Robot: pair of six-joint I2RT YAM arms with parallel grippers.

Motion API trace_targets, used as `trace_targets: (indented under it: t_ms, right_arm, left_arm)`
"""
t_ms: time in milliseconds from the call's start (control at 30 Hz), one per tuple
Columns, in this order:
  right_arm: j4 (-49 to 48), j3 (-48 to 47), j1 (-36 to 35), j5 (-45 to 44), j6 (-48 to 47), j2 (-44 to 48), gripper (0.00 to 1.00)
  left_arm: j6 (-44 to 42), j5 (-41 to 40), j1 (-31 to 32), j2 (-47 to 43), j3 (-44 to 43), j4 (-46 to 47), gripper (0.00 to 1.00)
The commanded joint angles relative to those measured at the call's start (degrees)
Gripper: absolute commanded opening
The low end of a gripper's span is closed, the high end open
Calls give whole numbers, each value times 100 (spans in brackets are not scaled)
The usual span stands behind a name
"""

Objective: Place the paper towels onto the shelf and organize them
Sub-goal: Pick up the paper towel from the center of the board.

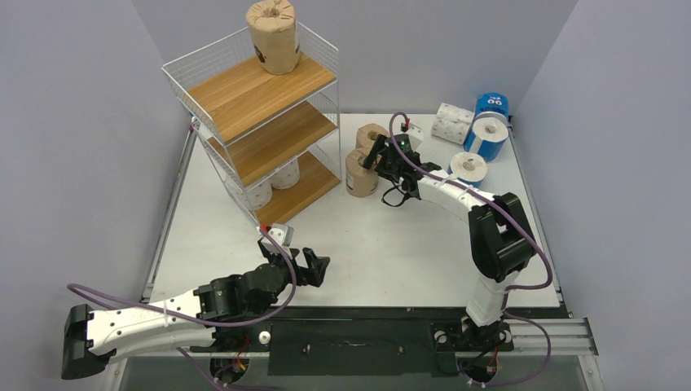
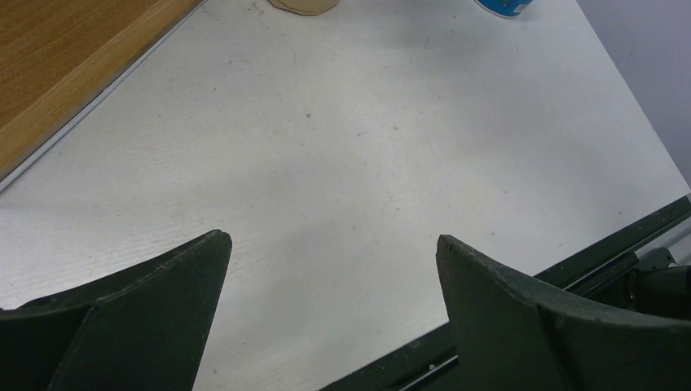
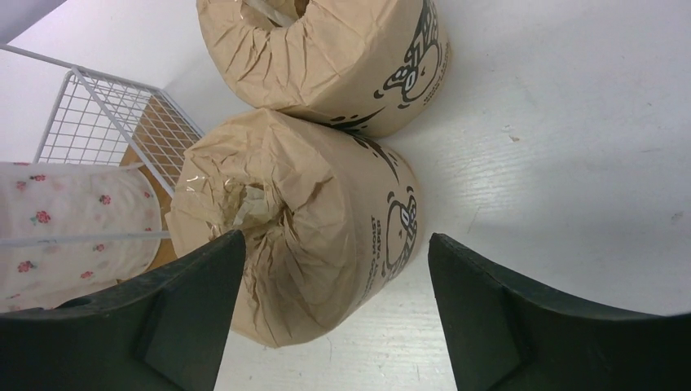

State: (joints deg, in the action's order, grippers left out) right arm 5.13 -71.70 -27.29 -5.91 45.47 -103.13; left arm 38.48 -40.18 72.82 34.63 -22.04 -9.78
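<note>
REMOTE STATION: My right gripper (image 3: 334, 240) stands spread astride a brown-wrapped roll (image 3: 342, 204) upright on the table (image 2: 367, 147) just right of the shelf (image 1: 244, 90). Its twin (image 3: 326, 57) touches it. One finger lies close against the wrapper, the other apart. My left gripper (image 2: 334, 240), jaws wide, holds nothing near the shelf's foot.

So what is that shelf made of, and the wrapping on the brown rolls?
The shelf looks like thin white wire mesh, probably metal, with boards showing wood grain, maybe laminate. The brown rolls seem wrapped in matte crinkled paper, printed dark.
</note>
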Motion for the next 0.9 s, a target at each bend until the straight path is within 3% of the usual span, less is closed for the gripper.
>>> trace_targets:
  t_ms: [0, 300, 467, 867]
  right_arm:
    - [-341, -306, 81, 79, 127, -220, 77]
    - [-319, -368, 97, 138, 197, -438, 60]
    - [-234, -382, 79, 145, 179, -453, 42]
    - [-29, -397, 64, 189, 142, -279, 24]
  left_arm:
    - [61, -1, 21, -17, -11, 241, 97]
    - [134, -64, 20, -145, 52, 180, 97]
    - [108, -77, 20, -161, 26, 157, 97]
    - [-1, -99, 22, -297, -121, 63, 97]
